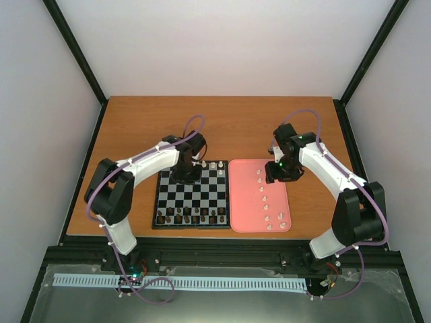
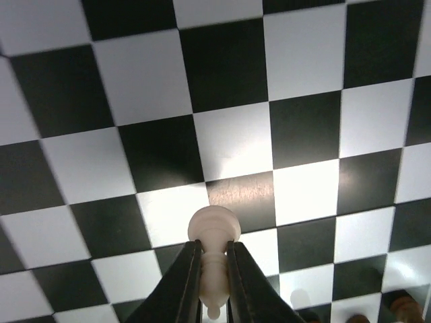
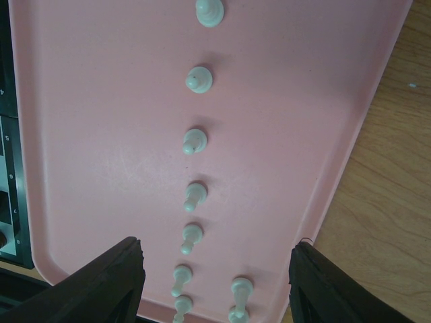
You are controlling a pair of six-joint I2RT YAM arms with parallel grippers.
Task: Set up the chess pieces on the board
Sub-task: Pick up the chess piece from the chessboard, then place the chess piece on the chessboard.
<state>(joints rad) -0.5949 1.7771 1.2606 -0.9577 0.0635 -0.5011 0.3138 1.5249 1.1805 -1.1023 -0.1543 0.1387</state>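
Observation:
The board (image 1: 176,202) with black and pale checks lies at the table's front edge, left of centre; it fills the left wrist view (image 2: 229,141). My left gripper (image 1: 186,173) hangs over its far left part, shut on a cream chess piece (image 2: 214,232) held above the squares. A few white pieces (image 1: 213,165) stand on the board's far row. My right gripper (image 1: 279,173) is open and empty above the pink tray (image 1: 246,195). Several white pieces (image 3: 194,195) stand in a column on the tray (image 3: 101,121), with two more (image 3: 240,289) near its end.
A row of dark brown pieces (image 1: 192,217) stands along the board's near edge. The tray lies against the board's right side. Bare wood table (image 1: 222,124) lies behind both. A black frame runs round the table.

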